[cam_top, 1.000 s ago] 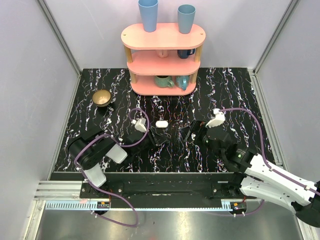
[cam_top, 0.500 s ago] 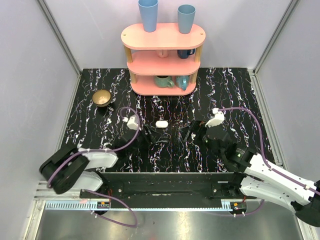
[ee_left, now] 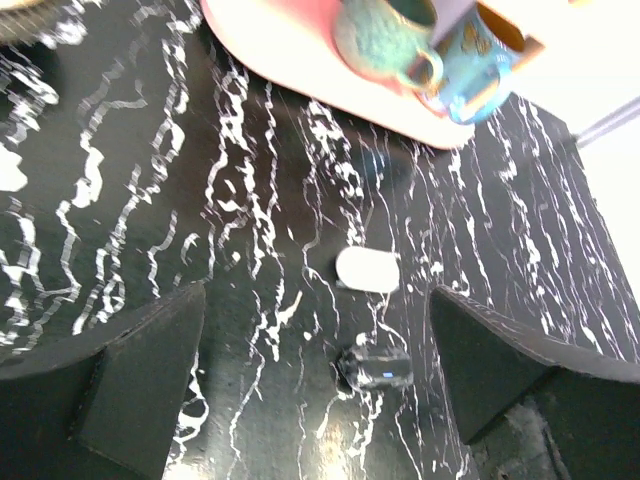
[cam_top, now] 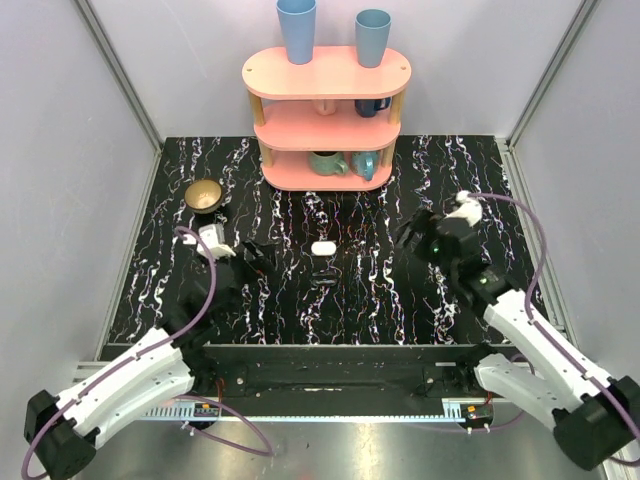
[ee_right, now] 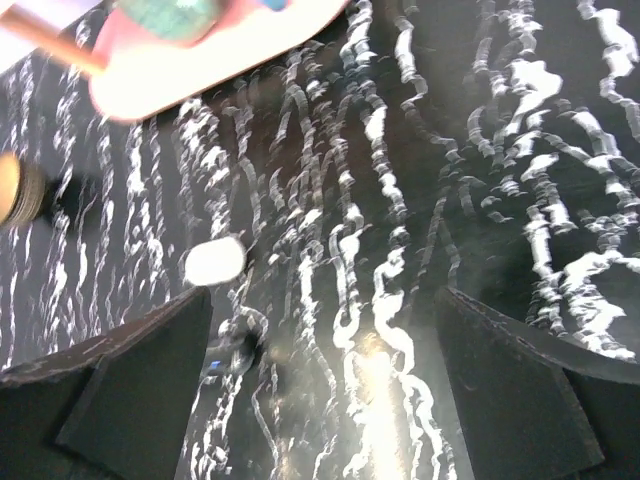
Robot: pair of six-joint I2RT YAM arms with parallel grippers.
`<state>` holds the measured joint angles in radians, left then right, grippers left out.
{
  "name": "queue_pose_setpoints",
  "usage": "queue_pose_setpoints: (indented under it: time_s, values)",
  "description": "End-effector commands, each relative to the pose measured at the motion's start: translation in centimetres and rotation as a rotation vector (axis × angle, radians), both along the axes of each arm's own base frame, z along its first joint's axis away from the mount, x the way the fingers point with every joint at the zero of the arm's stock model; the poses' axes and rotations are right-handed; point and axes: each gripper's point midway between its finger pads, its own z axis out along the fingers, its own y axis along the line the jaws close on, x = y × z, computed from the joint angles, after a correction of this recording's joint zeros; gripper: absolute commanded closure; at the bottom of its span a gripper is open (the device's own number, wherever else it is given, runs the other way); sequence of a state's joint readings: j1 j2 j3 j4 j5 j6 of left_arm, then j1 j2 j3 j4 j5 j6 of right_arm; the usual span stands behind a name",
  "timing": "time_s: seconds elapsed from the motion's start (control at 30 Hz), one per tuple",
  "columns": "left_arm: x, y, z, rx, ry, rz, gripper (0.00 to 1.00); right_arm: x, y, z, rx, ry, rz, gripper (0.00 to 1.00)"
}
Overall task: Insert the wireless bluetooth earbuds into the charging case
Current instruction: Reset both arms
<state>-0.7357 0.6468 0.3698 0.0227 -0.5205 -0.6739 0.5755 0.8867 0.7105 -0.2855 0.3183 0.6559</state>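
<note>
Case (cam_top: 323, 247) is seen lying mid-table (cam_top: 380, 290). Left gripper (cam_top: 257, 256) is held spread wide at its 9 o'clock, right gripper (cam_top: 413, 232) spread wide at 3, neither touching it. Small dark object (cam_top: 323, 281) is noted near, at 6. Shelf (cam_top: 326, 72) with mugs (cam_top: 328, 162) is set at 12, bowl (cam_top: 204, 196) at 10.

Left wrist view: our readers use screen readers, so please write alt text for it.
The charging case, a small white oval, lies on the black marble table ahead of the open, empty left hand, touching neither finger. A small dark object lies just nearer the camera; a teal mug and a blue mug stand on the pink shelf behind.
</note>
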Motion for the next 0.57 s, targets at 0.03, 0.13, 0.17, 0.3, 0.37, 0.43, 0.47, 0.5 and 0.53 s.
queue_pose_setpoints:
  time_s: [0.03, 0.13, 0.17, 0.3, 0.37, 0.43, 0.47, 0.5, 0.53]
  values:
    - [-0.4, 4.9, 2.0, 0.163, 0.025, 0.178, 0.01, 3.1, -4.6, 0.3, 0.019, 0.041, -0.034, 0.00]
    - [-0.4, 6.2, 2.8, 0.174, 0.027, 0.246, 0.01, 4.4, -6.3, -0.9, -0.024, 0.082, -0.067, 0.00]
    - [-0.4, 6.4, 3.3, 0.168, 0.023, 0.260, 0.01, 5.1, -7.7, -1.3, -0.033, 0.098, -0.109, 0.00]
    - [-0.5, 7.3, 3.5, 0.191, 0.027, 0.302, 0.01, 6.0, -11.0, -1.9, -0.074, 0.103, -0.202, 0.00]
    - [-0.7, 7.8, 3.5, 0.205, 0.031, 0.317, 0.01, 6.2, -12.2, -1.9, -0.100, 0.097, -0.241, 0.00]
    - [-0.8, 8.3, 3.4, 0.226, 0.038, 0.339, 0.01, 6.4, -12.9, -1.8, -0.135, 0.081, -0.263, 0.00]
    - [-0.9, 8.5, 3.6, 0.249, 0.037, 0.336, 0.01, 6.4, -13.3, -2.2, -0.152, 0.084, -0.279, 0.00]
    - [-0.9, 8.7, 3.7, 0.256, 0.036, 0.349, 0.01, 6.6, -13.8, -2.1, -0.172, 0.069, -0.299, 0.00]
    - [-0.9, 9.3, 3.8, 0.279, 0.032, 0.377, 0.01, 6.6, -15.1, -2.0, -0.210, 0.058, -0.358, 0.00]
